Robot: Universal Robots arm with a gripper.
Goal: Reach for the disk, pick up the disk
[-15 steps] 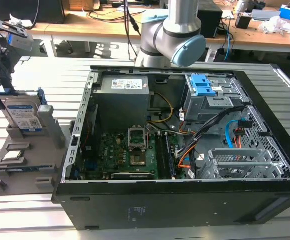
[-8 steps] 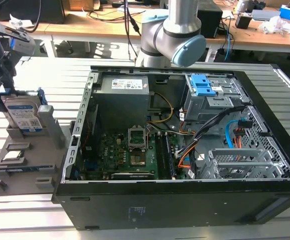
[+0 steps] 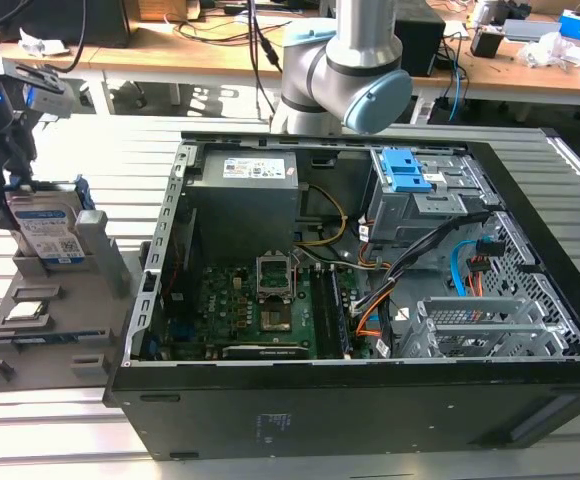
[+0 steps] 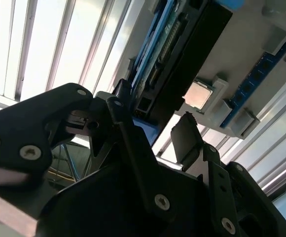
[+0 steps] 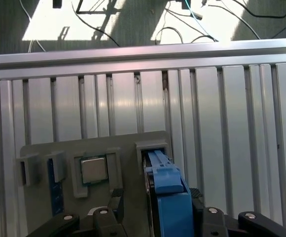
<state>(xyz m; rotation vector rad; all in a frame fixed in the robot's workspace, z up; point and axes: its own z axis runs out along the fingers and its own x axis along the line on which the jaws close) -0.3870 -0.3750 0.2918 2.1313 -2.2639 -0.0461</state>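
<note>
The disk (image 3: 48, 228) stands on edge in a slot of a grey holder (image 3: 105, 262) at the exterior view's left, its white-and-blue label facing out. My gripper (image 3: 18, 180) hangs over the disk's top edge. In the first wrist view the blue side rail of the disk (image 5: 165, 190) runs between my fingertips, with a gap to the finger (image 5: 116, 201) on one side. In the second wrist view my gripper (image 4: 153, 118) straddles the end of the disk (image 4: 182, 59). The gripper is open around the disk, which still rests in its slot.
A square silver processor chip (image 5: 93, 169) and a blue memory stick (image 5: 52, 185) lie in other pockets of the holder (image 5: 128, 143). An open black computer case (image 3: 370, 410) sits to the exterior view's right of the holder. The table is slatted metal (image 5: 222, 123).
</note>
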